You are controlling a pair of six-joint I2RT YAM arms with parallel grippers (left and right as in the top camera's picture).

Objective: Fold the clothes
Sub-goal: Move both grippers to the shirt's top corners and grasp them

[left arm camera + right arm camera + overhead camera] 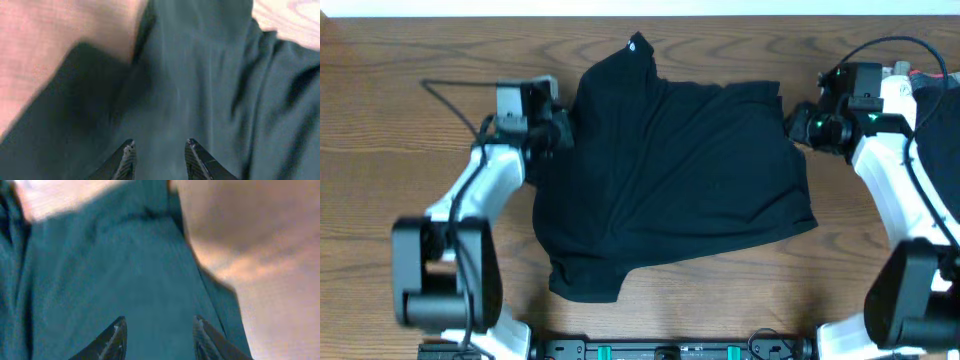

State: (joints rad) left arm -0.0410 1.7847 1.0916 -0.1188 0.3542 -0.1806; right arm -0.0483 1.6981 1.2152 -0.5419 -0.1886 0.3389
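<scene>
Currently, the plain black short-sleeved fabric shirt (670,180) is seen lying spread on the brown wood-grain table (400,60), roughly central. It is rumpled and skewed, with one sleeve pointing toward the near edge. No fold is made out. The step in hand is judged to be the taking of edges before a first fold.

Left gripper (160,150): placed at the shirt's left edge in the overhead view. In its wrist view the two dark fingers are parted, with cloth seen beyond the gap and nothing pinched between them. Released.

Right gripper (159,327): placed at the shirt's right edge. Fingers are likewise parted over cloth and nothing is held (both wrist views are blurred, so contact with the fabric cannot be told).

Next move, as judged: an edge or corner is to be pinched on each side. The fabric is then to be lifted slightly, kept taut between the arms, and carried across so that one half is laid on the other. A clean grasp of the edge is called for, and bunching is to be avoided.
</scene>
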